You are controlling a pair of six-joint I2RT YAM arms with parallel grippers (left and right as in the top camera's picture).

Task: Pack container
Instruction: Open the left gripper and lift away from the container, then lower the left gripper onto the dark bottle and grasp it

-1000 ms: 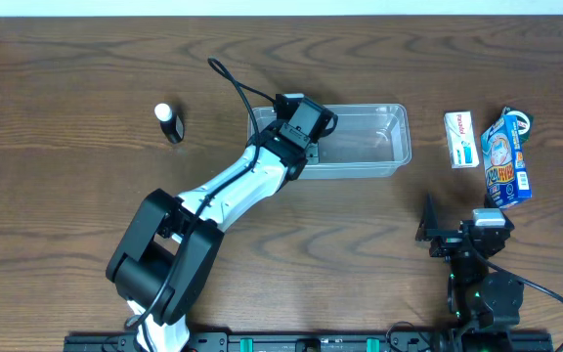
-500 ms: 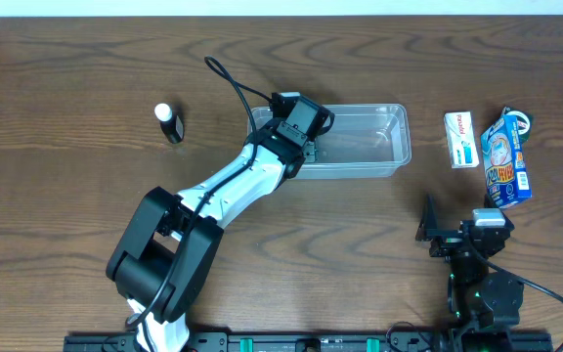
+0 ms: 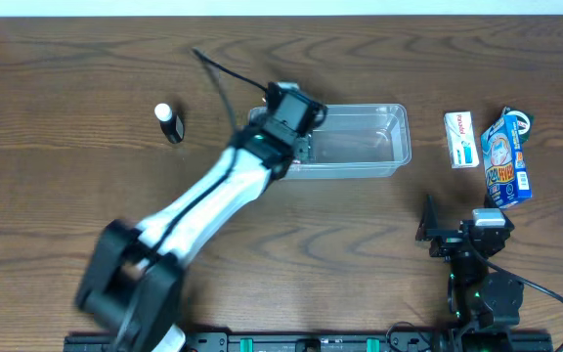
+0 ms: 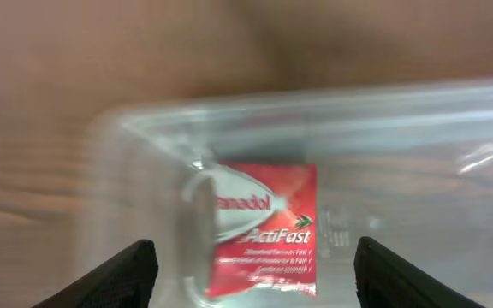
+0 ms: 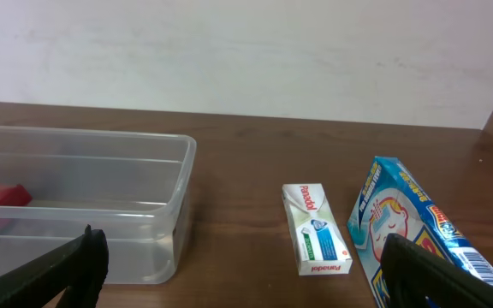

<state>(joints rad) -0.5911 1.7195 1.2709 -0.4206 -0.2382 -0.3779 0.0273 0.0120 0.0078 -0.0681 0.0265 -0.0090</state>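
The clear plastic container (image 3: 391, 149) lies at the middle of the table, its long side running left to right. My left gripper (image 3: 299, 127) hovers over its left end, open, with nothing between its fingers. Under it, in the left wrist view, a red Panadol ActiFast packet (image 4: 268, 224) lies on the floor of the container (image 4: 375, 111). The right wrist view shows the same packet (image 5: 0, 195) through the container's wall (image 5: 148, 171). My right gripper (image 3: 428, 227) rests near the front right of the table, wide open and holding nothing (image 5: 255, 287).
A white and green Panadol box (image 3: 462, 139) (image 5: 315, 229) and a blue packet (image 3: 506, 156) (image 5: 409, 227) lie right of the container. A small dark bottle with a white cap (image 3: 169, 124) stands to its left.
My left arm has swung left a little, its gripper still over the container's left end, its lower links blurred. The right arm has not moved.
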